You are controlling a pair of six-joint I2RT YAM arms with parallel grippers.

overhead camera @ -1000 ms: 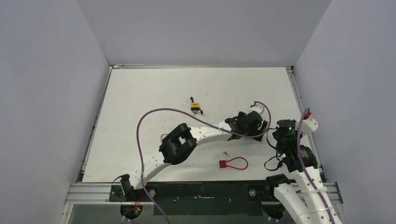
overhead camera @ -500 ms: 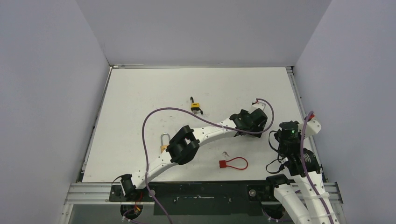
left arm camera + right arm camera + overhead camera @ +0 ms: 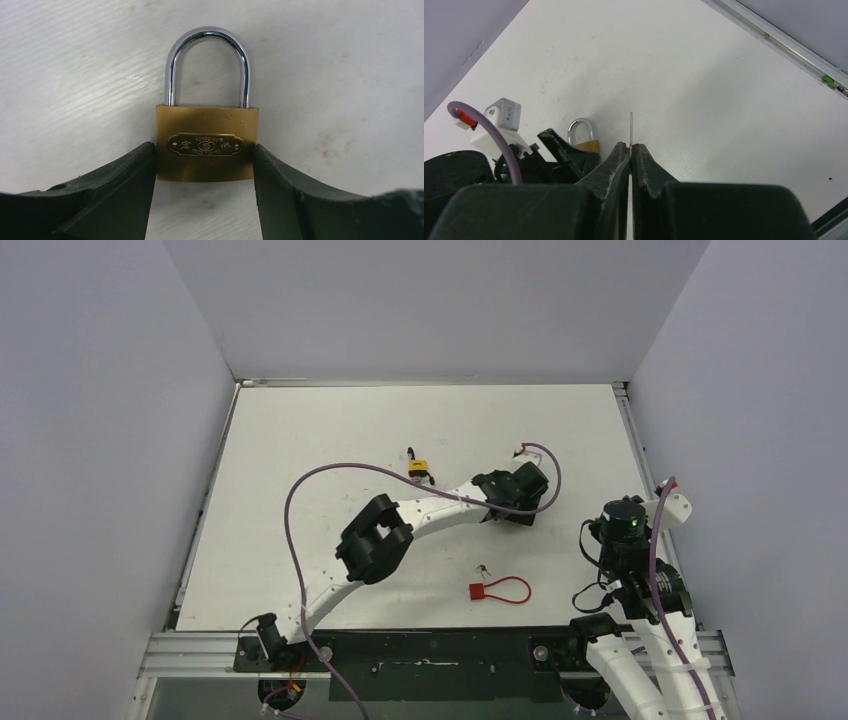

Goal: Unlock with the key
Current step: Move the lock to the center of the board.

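Centrally, brass padlock [image 3: 206, 150], chrome shackle [image 3: 207, 33], thin key [image 3: 631, 130]

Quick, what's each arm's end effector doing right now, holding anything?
Left end effector: closed on the brass padlock, gripping its body from both sides.
Right end effector: shut, pinching the thin key.

On bench [image 3: 300, 440]: 2 brass padlocks [image 3: 207, 145], 1 yellow padlock [image 3: 419, 468], 1 red cable lock [image 3: 500, 590], 1 small bunch of loose keys [image 3: 483, 569]; 1 held key [image 3: 631, 127] above.
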